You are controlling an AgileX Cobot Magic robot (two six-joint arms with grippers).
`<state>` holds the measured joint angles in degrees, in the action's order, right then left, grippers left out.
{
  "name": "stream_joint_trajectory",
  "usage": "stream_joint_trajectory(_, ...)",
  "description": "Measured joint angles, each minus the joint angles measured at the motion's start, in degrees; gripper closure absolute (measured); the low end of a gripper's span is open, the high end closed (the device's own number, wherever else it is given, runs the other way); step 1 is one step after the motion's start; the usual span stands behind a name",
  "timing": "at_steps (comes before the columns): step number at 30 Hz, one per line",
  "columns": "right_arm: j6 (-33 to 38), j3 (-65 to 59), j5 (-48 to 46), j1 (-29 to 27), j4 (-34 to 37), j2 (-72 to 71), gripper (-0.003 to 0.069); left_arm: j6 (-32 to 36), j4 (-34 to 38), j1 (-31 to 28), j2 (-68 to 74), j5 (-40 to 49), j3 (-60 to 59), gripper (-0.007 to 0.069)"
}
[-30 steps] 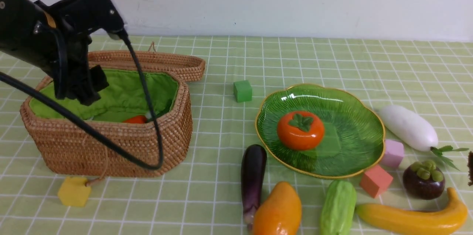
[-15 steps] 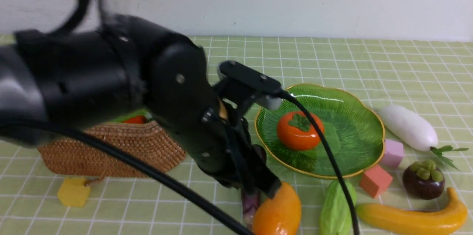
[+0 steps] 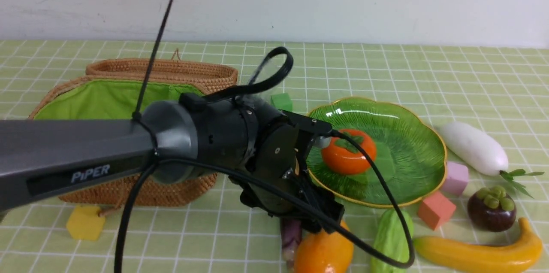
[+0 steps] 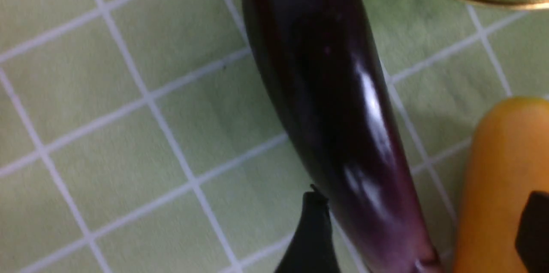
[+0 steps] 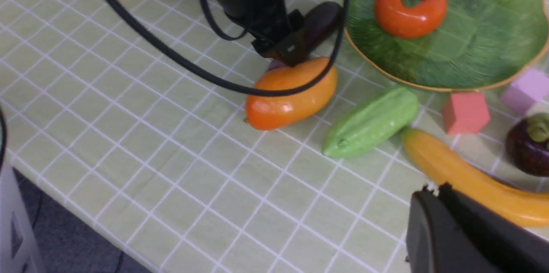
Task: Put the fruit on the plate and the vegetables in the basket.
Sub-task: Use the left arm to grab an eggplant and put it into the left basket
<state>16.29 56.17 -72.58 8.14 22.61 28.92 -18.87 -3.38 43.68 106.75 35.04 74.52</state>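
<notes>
Right jaws, nearest the robot and seen only in the right wrist view, are closed on nothing and are still moving. On the near row of the worktop [image 5: 171,170] the mango [image 3: 322,252], ridged gourd [image 3: 388,238] and banana [image 3: 480,253] lie loose, none sorted yet. The left arm [image 3: 223,144] reaches low across the scene so the left jaws come over the eggplant [image 4: 334,105]. Those jaws stand wide: one finger [image 4: 313,238] is on the bare-cloth side, the other by the mango. The eggplant lies flat on the worktop between them, not gripped. The wide spread fits straddling its body before closing. It's a tight spot, just beside the mango and near the plate [image 3: 411,135] rim, so the mango-side finger may nudge the mango. Further back, the red cube [image 3: 435,210], pink cube [image 3: 456,177], mangosteen [image 3: 491,209] and radish [image 3: 474,147] sit unsorted on the right. The plate holds only the persimmon [image 3: 348,153], upright, so one fruit is done. On the left, the yellow cube [image 3: 85,222] sits in front of the basket [image 3: 171,191]. The basket's lid [image 3: 180,71] is folded back so the lining is open for drops; its contents are hidden by the arm. The green cube [image 3: 282,101] sits behind the arm. The cubes are distractors, so skip them.
</notes>
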Motion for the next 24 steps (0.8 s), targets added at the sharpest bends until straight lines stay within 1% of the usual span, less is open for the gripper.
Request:
stream_joint_trajectory(4, -0.6, 0.0, 0.0, 0.0, -0.3, 0.0, 0.0634, -2.9, -4.5, 0.0, 1.2, -1.6, 0.1, 0.0075)
stream_joint_trajectory(8, -0.5, 0.0, 0.0, 0.0, 0.9, 0.0, 0.0631, -9.0, -10.5, 0.0, 2.0, -3.0, 0.1, 0.0121)
stream_joint_trajectory(10, -0.5, 0.0, 0.0, 0.0, 1.2, 0.0, 0.0629, -10.6, -12.3, 0.0, 2.1, -3.7, 0.1, 0.0139)
stream_joint_trajectory(16, -0.2, 0.0, 0.0, 0.0, 1.2, 0.0, 0.0627, -11.9, -13.7, 0.0, 4.9, -4.5, 0.4, 0.0176)
stream_joint_trajectory(22, -0.1, 0.0, 0.0, 0.0, 1.2, 0.0, 0.0627, -12.0, -13.8, 0.0, 5.9, -4.3, 0.4, 0.0262)
stream_joint_trajectory(24, 0.4, 0.0, 0.0, 0.0, 1.2, 0.0, 0.0627, -12.0, -13.9, 0.0, 5.9, -4.2, 0.4, 0.0262)
